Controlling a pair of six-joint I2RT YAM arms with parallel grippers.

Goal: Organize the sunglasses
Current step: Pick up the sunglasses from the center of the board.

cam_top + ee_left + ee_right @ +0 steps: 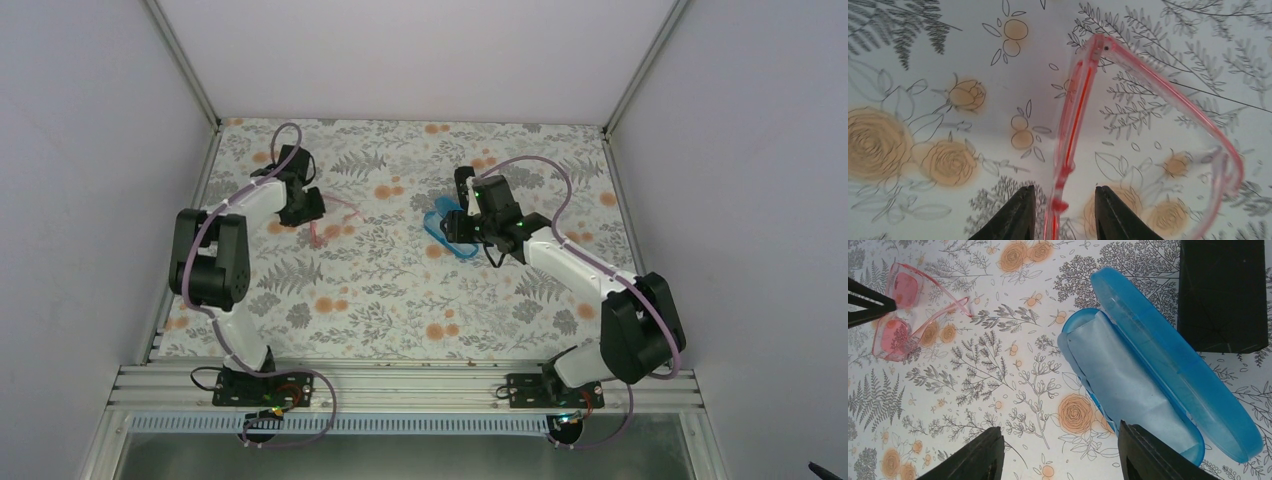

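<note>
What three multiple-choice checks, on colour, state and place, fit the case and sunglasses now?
1. The case is: A) black B) blue C) pink
2. The case is: A) shut B) open C) upside down
3. The sunglasses are: A) inside the case B) held in the air C) on the table at the left end effector
Answers: 1 B, its shell is glossy blue; 2 B, the cloth shows inside it; 3 C, their frame lies between that end effector's fingers.
</note>
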